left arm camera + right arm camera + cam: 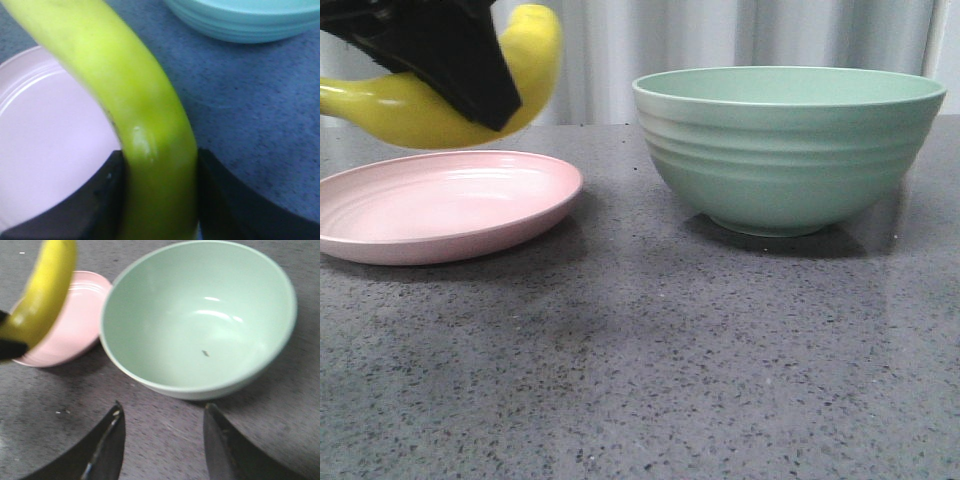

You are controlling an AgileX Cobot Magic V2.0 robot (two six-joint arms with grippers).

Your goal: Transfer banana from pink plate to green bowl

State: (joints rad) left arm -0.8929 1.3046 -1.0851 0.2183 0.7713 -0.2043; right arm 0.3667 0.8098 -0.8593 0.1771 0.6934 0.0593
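Above the pink plate (440, 205), left end effector (159, 200) grips banana (410, 110) (long axis roughly level).

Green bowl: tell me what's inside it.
The green bowl holds nothing but a tiny dark speck; its whole interior shows. The banana is gripped above the pink plate.

Dark grey speckled stone tabletop (650, 380), faintly glossy, pale pleated curtain (720, 40) behind, soft even light
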